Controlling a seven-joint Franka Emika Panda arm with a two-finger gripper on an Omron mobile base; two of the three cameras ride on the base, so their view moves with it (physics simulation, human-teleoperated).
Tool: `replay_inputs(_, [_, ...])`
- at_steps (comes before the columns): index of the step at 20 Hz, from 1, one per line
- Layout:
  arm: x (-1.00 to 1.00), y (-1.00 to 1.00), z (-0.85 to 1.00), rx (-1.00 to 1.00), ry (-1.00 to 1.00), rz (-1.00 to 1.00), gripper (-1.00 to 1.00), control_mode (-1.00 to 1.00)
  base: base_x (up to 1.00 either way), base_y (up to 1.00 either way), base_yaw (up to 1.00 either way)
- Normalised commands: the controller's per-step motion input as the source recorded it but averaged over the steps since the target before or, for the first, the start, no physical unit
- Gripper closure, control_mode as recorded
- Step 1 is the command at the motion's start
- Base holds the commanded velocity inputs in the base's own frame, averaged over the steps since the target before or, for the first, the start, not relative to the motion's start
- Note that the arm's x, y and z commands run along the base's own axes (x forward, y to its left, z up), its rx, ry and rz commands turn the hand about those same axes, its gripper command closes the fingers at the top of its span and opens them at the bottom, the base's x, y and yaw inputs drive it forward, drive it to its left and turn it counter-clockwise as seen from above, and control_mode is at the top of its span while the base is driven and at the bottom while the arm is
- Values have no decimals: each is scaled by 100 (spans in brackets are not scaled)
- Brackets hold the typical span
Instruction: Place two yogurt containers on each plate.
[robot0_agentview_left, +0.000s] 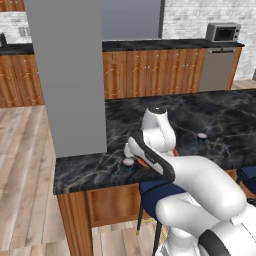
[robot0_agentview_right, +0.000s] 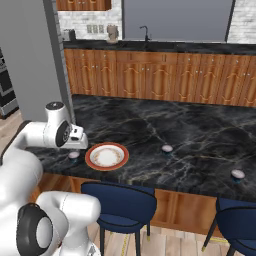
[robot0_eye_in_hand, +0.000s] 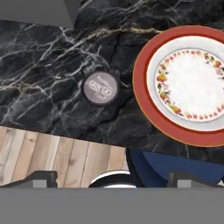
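Gripper (robot0_eye_in_hand: 112, 178) open and empty, both tips at the bottom of the hand view, hovering over the near edge of the counter (robot0_agentview_right: 165, 125). Cup (robot0_eye_in_hand: 100, 87) sits below and ahead of it, upright, lid up, on bare counter just beside the red-rimmed plate (robot0_eye_in_hand: 151, 111) but not touching it. Plate carries nothing. Judged step: approach for the first pick; no cup is on a plate yet, so the task looks near its start. Next move calls for shifting the hand forward until the cup lies between the tips, descending, then closing on its sides; the cup is small, so centring matters. After that, a short carry sideways onto the plate. Two more cups in the right base view: one (robot0_agentview_right: 167, 148) past the plate, another (robot0_agentview_right: 238, 174) far along near the front edge, both well apart from the plate. Blue plate not identified in these views. Obstacles: grey pillar (robot0_agentview_left: 67, 75) stands close behind the cup, limiting room on that side; blue stools (robot0_agentview_right: 120, 202) sit under the counter edge, below the working height. Plate rim close to the cup may crowd one tip.
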Motion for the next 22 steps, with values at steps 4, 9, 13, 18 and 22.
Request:
replay_inputs(4, [14, 8, -41, 0, 0, 2, -100, -100, 0, 0, 0])
replay_inputs(9, [20, 12, -35, 0, 0, 0, -100, -100, 0, 0, 0])
replay_inputs(13, [24, 11, -27, 0, 0, 0, -100, -100, 0, 0, 0])
replay_inputs(18, [31, 9, -28, 0, 0, 1, -100, -100, 0, 0, 0])
replay_inputs(22, [34, 10, -21, 0, 0, 0, -100, -100, 0, 0, 0])
